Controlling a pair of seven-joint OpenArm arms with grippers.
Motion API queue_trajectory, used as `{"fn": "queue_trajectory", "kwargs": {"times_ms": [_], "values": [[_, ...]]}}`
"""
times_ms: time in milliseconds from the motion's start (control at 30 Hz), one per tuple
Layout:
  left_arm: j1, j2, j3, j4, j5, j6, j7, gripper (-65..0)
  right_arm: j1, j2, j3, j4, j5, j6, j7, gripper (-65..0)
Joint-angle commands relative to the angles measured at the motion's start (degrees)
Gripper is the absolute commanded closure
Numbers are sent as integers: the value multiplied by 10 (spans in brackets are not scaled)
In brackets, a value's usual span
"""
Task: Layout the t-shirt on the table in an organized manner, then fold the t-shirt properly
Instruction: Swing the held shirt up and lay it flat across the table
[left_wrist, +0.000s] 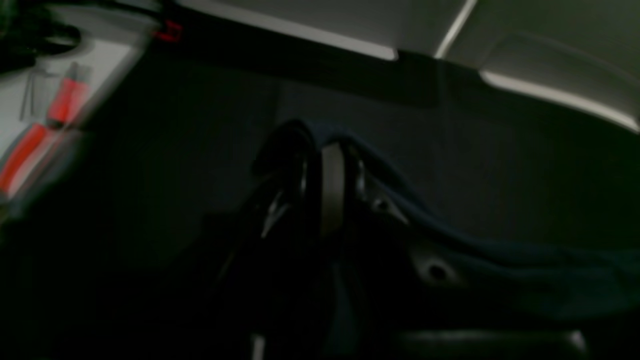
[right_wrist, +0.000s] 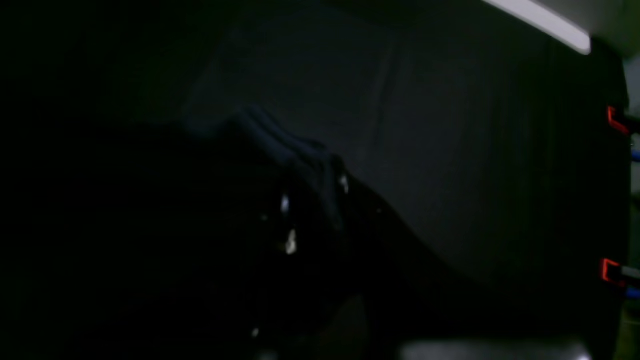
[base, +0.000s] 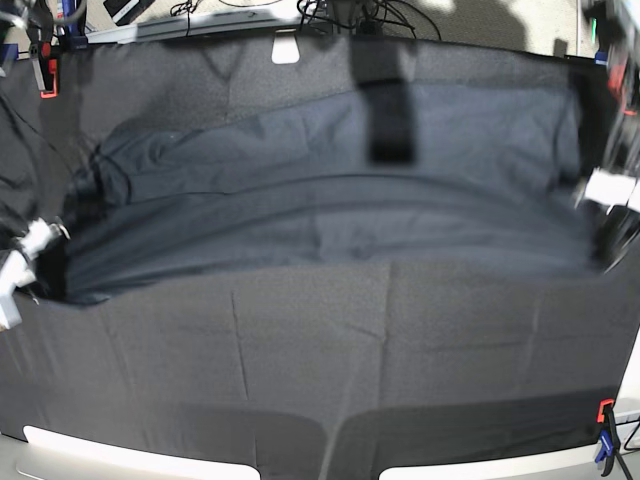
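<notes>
Layout is underway: the left gripper (left_wrist: 325, 165) and right gripper (right_wrist: 320, 185) are each pinching the shirt (base: 330, 200), apparently by opposite ends, stretching it across the table (base: 300, 360). Next: lowering it flat, then releasing.

This looks like a robotics lab or test bench, not a home. The tabletop (base: 300, 400) is dressed in matte black cloth pinned down by clamps: a red one (base: 46, 78) at the upper left of the base view and a red and blue one (base: 605, 440) at the lower right. A tangle of black cables (base: 370, 14) runs along the top edge of that view, beyond the cloth, on a pale floor. Pale rounded edges of the bench show at the bottom corners. The wrist views show more red clamps (right_wrist: 612, 272) along the cloth's border and bare grey surfaces behind
</notes>
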Motion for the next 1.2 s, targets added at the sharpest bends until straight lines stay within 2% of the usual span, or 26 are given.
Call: {"fn": "queue_trajectory", "kwargs": {"times_ms": [0, 100, 200, 267, 400, 500, 633, 700, 833, 933, 1033, 1167], "values": [[-26, -17, 12, -20, -11, 0, -30, 0, 30, 16, -9, -8, -3, -10, 31, 0], [-94, -32, 51, -107, -7, 0, -39, 0, 97, 16, -61, -73, -24, -11, 47, 0], [-165, -32, 89, -192, 47, 0, -44, 0, 165, 16, -115, -148, -41, -11, 71, 0], [-208, -32, 113, -250, 77, 0, -67, 0, 210, 12, -148, -199, -53, -15, 96, 0], [-286, -32, 154, -361, 131, 0, -127, 0, 297, -21, -200, -304, -114, -32, 139, 0], [-344, -32, 168, -434, 154, 3, -132, 0, 353, -55, -216, -381, -175, -43, 175, 0], [-414, -33, 167, -510, 156, 49, -145, 0, 420, -86, -217, -468, -218, -66, 218, 0], [-440, -34, 167, -530, 156, 52, -163, 0, 450, -89, -217, -499, -236, -84, 239, 0], [-485, -30, 167, -537, 195, 52, -170, 0, 492, -87, -218, -527, -247, -90, 249, 0], [-512, -26, 167, -537, 219, 52, -175, 0, 504, -88, -218, -527, -247, -91, 262, 0], [-533, -26, 167, -537, 218, 52, -176, 0, 505, -89, -218, -527, -249, -111, 278, 0], [-542, -26, 167, -537, 218, 52, -170, 0, 505, -89, -218, -529, -250, -114, 283, 0]]}}
